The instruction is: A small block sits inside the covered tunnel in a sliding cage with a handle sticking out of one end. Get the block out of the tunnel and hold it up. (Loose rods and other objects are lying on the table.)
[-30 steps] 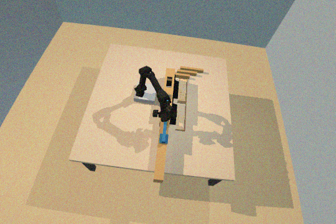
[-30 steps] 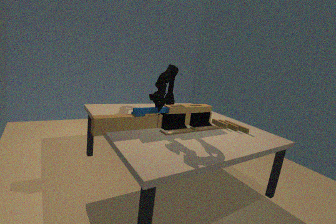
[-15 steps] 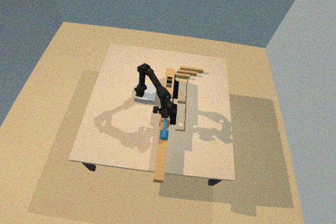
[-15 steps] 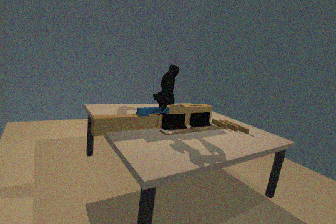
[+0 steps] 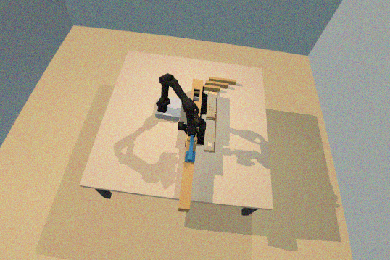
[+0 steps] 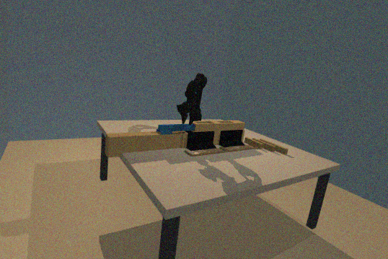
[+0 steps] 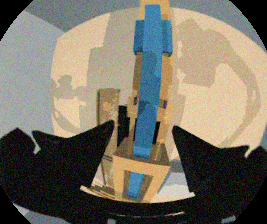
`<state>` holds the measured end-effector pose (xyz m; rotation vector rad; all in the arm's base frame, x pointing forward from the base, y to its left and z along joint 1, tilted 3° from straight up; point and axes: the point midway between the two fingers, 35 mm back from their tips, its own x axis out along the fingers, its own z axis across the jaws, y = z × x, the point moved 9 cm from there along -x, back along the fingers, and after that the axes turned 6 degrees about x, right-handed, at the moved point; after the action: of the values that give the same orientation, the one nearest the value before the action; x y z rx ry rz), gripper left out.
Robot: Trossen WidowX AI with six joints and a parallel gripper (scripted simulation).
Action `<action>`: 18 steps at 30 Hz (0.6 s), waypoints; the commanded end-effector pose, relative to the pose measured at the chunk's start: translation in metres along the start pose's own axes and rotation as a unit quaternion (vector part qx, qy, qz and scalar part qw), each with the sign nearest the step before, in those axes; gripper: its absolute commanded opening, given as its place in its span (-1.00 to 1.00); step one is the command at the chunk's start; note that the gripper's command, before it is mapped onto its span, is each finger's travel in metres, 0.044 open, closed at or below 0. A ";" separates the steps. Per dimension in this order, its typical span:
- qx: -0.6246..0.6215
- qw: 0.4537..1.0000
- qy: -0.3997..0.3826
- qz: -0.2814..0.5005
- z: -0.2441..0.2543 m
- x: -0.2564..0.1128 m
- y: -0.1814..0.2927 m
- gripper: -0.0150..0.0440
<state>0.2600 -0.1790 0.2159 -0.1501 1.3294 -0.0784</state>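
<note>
The wooden tunnel [image 5: 197, 83] [image 6: 231, 125] [image 7: 120, 172] has window openings in its top. A blue handle [image 5: 190, 156] [image 6: 173, 128] [image 7: 151, 75] sticks out of its near end, with a wider blue crosspiece towards its outer end. More blue shows through the tunnel's top window in the wrist view. My gripper [image 5: 191, 133] [image 6: 187, 123] [image 7: 144, 125] is open and empty, above the handle where it enters the tunnel, one finger to each side. I cannot make out the small block or most of the cage, which the tunnel hides.
A long wooden rail [image 5: 186, 185] [image 6: 144, 143] runs under the handle and past the table edge. Black panels [image 5: 204, 105] [image 6: 201, 141] cover the tunnel's side. Thin wooden frames [image 5: 215, 130] lie beside it. Several loose rods [image 5: 222, 80] [image 6: 267, 145] lie near its far end.
</note>
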 end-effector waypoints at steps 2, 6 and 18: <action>-0.001 1.000 0.000 0.001 0.002 0.000 -0.008 1.00; -0.003 1.000 -0.003 0.003 0.007 0.002 -0.046 1.00; -0.004 1.000 -0.003 0.003 0.006 0.012 -0.047 1.00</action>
<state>0.2693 -0.2255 0.2195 -0.1551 1.3203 -0.0777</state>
